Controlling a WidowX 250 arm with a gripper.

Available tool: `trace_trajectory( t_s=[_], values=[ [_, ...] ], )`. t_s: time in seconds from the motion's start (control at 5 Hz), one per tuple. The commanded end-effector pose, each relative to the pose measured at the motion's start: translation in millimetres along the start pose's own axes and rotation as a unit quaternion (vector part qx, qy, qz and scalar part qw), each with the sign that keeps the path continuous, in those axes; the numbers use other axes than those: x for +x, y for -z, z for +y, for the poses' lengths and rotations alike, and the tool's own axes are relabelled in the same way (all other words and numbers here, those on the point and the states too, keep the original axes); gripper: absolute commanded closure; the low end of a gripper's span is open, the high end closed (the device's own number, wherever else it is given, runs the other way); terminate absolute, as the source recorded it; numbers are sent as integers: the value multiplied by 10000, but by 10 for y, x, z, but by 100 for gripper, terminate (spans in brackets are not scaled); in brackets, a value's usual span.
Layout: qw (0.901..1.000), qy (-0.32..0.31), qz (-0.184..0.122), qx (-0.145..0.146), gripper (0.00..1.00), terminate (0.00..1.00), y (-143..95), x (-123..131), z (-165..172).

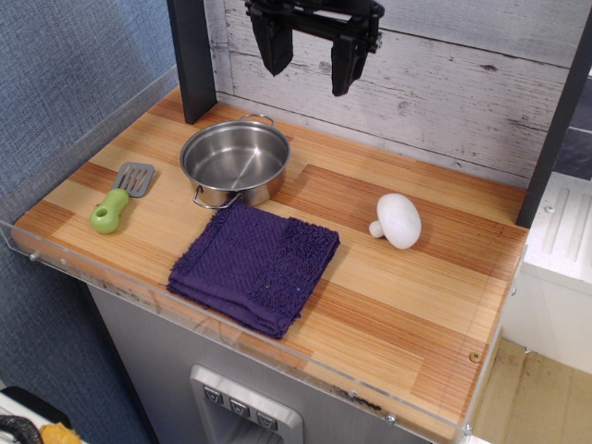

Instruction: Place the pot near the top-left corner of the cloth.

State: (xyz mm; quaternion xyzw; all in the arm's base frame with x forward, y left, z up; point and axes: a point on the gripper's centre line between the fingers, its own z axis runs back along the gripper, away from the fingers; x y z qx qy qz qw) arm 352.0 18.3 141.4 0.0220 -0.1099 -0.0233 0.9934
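The shiny steel pot (pixel 235 164) stands upright on the wooden counter, its front rim touching the far-left corner of the dark purple cloth (pixel 254 264). One wire loop handle points at the cloth, the other at the back wall. My black gripper (pixel 310 57) hangs high above the counter at the top of the view, behind and to the right of the pot. Its two fingers are spread wide apart and hold nothing.
A green-handled spatula (pixel 117 199) lies left of the pot. A white mushroom toy (pixel 397 220) lies right of the cloth. A dark post (pixel 191 55) stands at the back left. A clear acrylic rim (pixel 139 287) edges the counter's front and left.
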Motion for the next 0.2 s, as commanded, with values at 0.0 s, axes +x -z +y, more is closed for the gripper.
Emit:
trace_trajectory(
  t_s=[0.0],
  values=[
    [9995, 49, 202, -236, 0, 100, -328, 3, -22]
  ],
)
